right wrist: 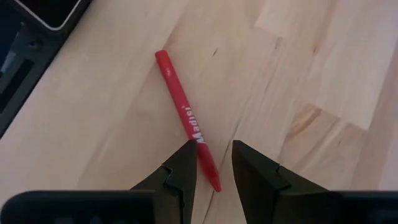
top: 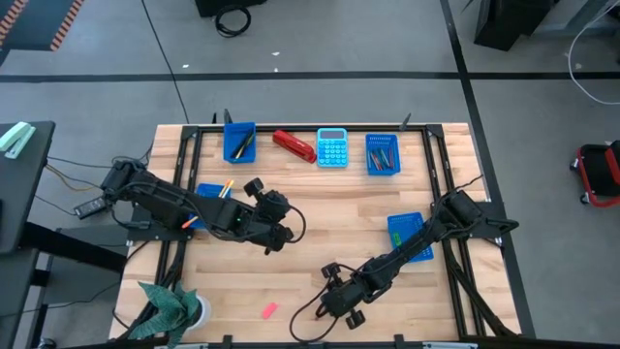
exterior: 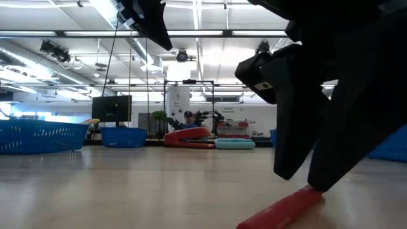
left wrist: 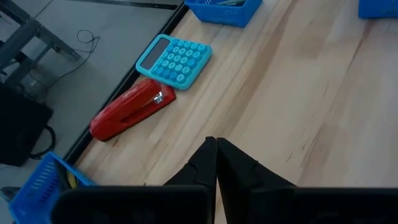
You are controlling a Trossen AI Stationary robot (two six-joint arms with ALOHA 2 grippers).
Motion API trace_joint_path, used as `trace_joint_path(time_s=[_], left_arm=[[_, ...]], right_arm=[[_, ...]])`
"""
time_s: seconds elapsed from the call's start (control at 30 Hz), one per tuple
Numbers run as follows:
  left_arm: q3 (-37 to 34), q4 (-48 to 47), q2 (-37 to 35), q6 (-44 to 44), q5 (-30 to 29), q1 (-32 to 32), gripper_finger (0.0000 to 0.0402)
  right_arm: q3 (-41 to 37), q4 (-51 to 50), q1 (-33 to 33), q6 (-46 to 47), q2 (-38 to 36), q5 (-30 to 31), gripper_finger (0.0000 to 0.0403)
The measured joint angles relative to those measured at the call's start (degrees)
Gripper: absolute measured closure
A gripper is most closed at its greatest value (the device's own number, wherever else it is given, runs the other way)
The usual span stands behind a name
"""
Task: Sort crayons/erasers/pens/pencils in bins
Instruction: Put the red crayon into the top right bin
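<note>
Right at the near edge of the table [top: 320, 223], the right gripper [right wrist: 214, 163] is down low over a red crayon [right wrist: 186, 118]. It is a plain round stick, bright red, with white lettering printed along its side; it lies flat on the pale wood. Its two dark fingers [right wrist: 183, 165] stand parted with a gap between them, one on each side of the crayon's nearer end. I cannot tell whether they touch it. The crayon's long axis runs away from the gripper at a slant, its far end bare and clear of the fingers. In the low view the same red stick [exterior: 283, 208] rests on the table beneath the dark bulk of the gripper.

A little to the left along that near edge lies a small pink eraser [top: 269, 310], alone on the wood.

Farther in, the left gripper [left wrist: 216, 152] hangs above the middle of the table with its fingers pressed together and nothing between them.

Beyond, one blue bin [top: 411, 237] sits on the right side and another [top: 210, 193] on the left, by the left arm. Along the far edge stand a bin [top: 238, 141] holding sticks, a red stapler [top: 294, 145], a light-blue calculator [top: 332, 147] and a fourth bin [top: 382, 153] with dark sticks.
</note>
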Motion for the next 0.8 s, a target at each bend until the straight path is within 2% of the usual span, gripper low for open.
trace_joint_path(time_s=[0.23, 0.47, 0.8], left_arm=[[0.0, 0.0, 0.0, 2.3, -0.1, 0.1, 0.0378], [0.0, 0.0, 0.0, 2.4, -0.2, 1.1, 0.0386], [0.0, 0.9, 0.0, 3.4, -0.2, 2.5, 0.0378]], right_arm=[[0.0, -0.5, 0.0, -0.8, 0.0, -0.5, 0.0295], [0.0, -0.6, 0.0, -0.5, 0.0, -0.8, 0.0297], [0.0, -0.6, -0.8, -0.2, 0.0, -1.9, 0.0338]])
